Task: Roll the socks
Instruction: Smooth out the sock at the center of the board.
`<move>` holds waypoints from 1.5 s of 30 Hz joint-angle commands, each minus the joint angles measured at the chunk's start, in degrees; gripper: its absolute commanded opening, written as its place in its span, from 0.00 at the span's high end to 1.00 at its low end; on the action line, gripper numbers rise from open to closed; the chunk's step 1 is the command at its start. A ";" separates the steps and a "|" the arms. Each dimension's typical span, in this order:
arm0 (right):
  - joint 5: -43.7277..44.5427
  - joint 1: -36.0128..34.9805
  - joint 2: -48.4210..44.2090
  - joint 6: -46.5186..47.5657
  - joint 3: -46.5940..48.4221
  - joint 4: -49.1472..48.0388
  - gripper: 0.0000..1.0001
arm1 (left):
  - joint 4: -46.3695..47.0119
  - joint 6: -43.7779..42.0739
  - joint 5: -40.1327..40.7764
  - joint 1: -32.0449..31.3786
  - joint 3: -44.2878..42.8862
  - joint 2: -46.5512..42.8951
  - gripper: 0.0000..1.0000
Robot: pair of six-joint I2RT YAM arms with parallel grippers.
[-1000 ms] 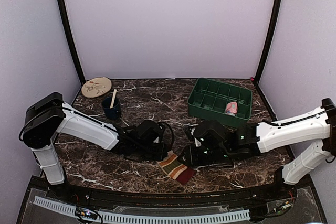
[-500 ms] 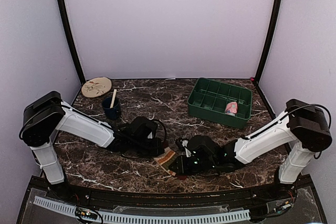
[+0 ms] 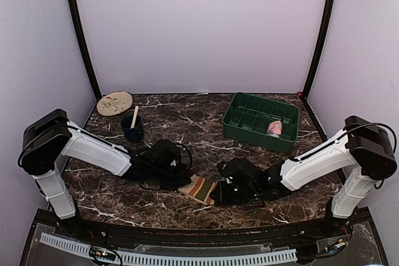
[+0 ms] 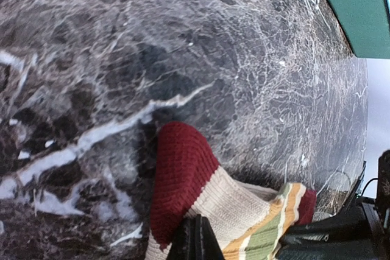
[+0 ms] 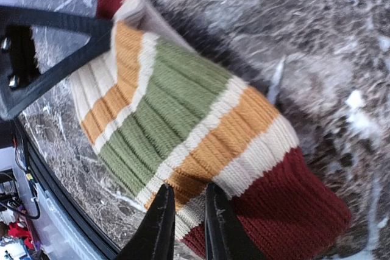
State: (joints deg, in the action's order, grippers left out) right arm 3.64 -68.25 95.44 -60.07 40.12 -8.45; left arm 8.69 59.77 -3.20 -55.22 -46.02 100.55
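- Two grippers meet low over the near middle of the dark marble table (image 3: 187,123), one at each end of the striped sock (image 3: 199,188).
- The striped sock lies flat on the table between them, well apart from the tray. It has a dark-red toe and cuff, with cream, orange and green bands.
- The left gripper (image 4: 195,240) has its jaws pressed together, tips pinching the cream band just beside the dark-red toe.
- The right gripper (image 5: 186,214) is at the other end. Its jaws stand nearly together with only a slit between them, and they appear to nip the sock's edge where orange and cream meet dark red.
- The pink sock (image 3: 274,129) sits bunched in the green compartment tray (image 3: 259,139), in a near-row compartment toward the right end.
- A dark mug (image 3: 132,131) with a wooden stick (image 3: 134,115) leaning in it stands at the far left — behind it lies a round patterned plate (image 3: 115,103).
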 commanded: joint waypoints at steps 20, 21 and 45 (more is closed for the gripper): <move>1.50 16.73 7.58 21.55 9.19 13.62 0.83 | -7.19 3.94 -2.28 -1.00 7.48 -4.57 1.00; 1.16 16.72 7.00 21.64 9.19 13.02 0.82 | -6.49 3.85 -1.89 -1.17 7.97 -5.75 1.00; -11.59 14.64 5.76 4.26 0.98 -27.02 0.74 | 18.65 -14.22 -12.43 1.54 1.69 -5.60 1.00</move>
State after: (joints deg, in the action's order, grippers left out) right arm -4.05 -53.21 97.08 -48.86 44.31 -18.79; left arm 20.93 49.41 -8.60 -55.40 -44.01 90.41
